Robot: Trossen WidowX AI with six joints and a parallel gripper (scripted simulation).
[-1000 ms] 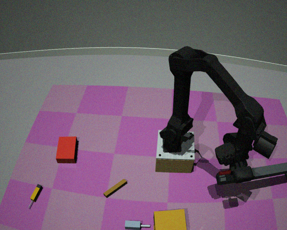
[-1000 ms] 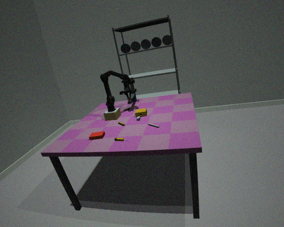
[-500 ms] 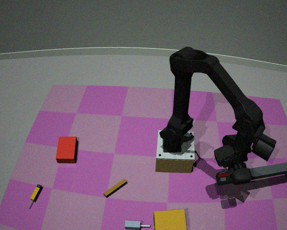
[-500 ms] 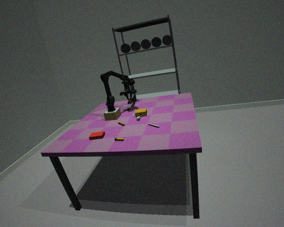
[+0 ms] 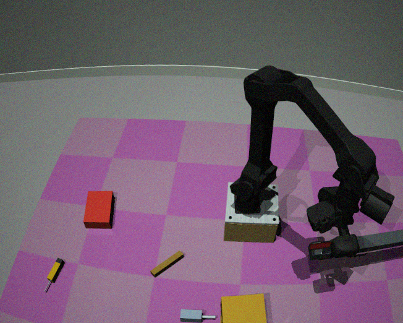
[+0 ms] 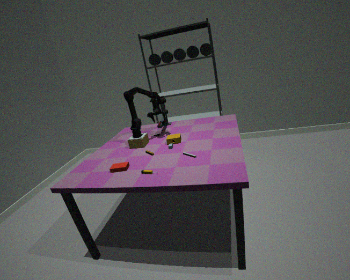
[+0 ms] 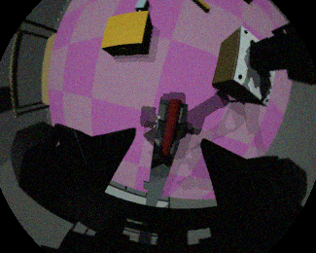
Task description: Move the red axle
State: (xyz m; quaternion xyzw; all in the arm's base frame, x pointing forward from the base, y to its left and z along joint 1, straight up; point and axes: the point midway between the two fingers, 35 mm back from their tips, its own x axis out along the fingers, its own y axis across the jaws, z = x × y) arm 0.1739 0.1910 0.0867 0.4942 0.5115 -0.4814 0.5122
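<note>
The gripper [image 5: 332, 234] [image 6: 159, 122] [image 7: 169, 137] is open wide, one finger on each side of the red axle [image 5: 319, 245] [image 6: 159, 123] [image 7: 171, 127], so it holds nothing. The axle lies at four o'clock from the arm's foot, seen from the top. It seems to sit in the V-blocks on the grey bracket [image 5: 382, 239] [image 7: 157, 187], probably so the slanted sides stop it rolling. I cannot tell which thing is the beam. Next, the arm should back off gently, or a finger may bump the axle.
</note>
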